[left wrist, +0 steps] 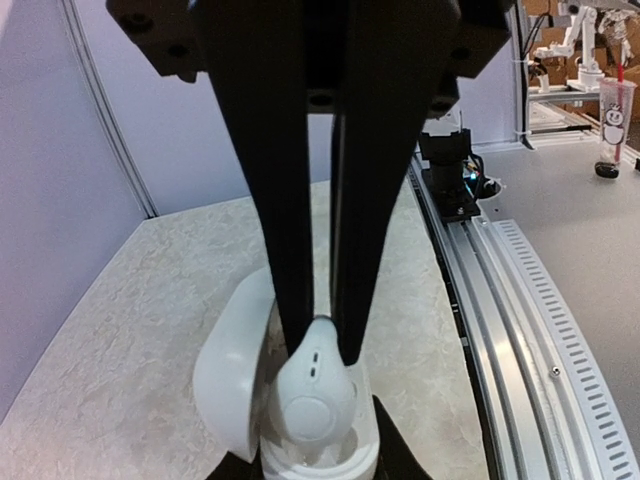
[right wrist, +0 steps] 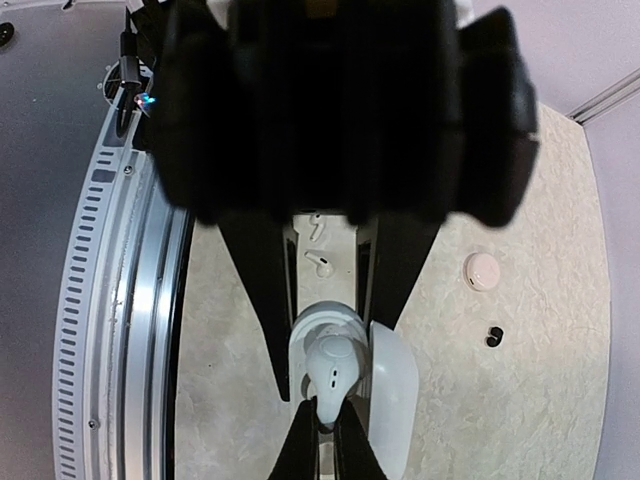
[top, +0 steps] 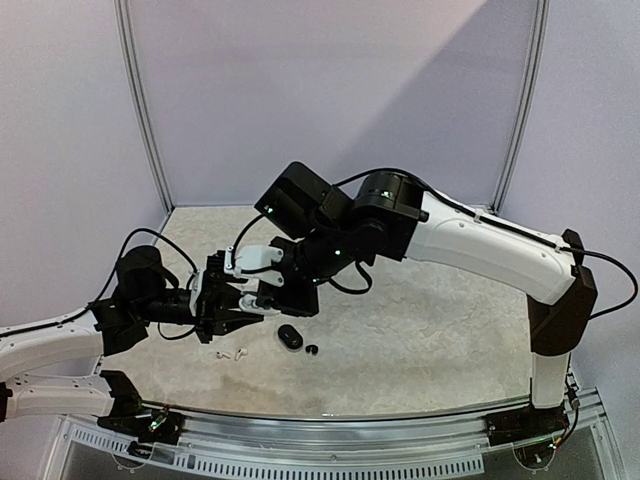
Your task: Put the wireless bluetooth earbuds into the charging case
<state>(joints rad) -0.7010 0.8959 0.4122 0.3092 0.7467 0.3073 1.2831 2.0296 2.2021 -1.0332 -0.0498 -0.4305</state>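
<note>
Close to the near edge of the counter (top: 430,340), left of its middle, two loose white earbuds (top: 218,353) (top: 240,350) lie side by side. Just right of them sit a black case (top: 290,337) and a black earbud (top: 312,349). Slightly farther in and above the counter, the left gripper (left wrist: 322,345) is narrowed to a pinch on the stem of a white earbud (left wrist: 315,405). The body of that earbud sits at the mouth of the white charging case (left wrist: 232,375). The right gripper (right wrist: 330,355) clamps that case from both sides, its lid swung open. Whether the earbud is fully seated cannot be told.

Robotics lab, pale partition walls (top: 330,90), another white robot arm (left wrist: 583,40) beyond
</note>
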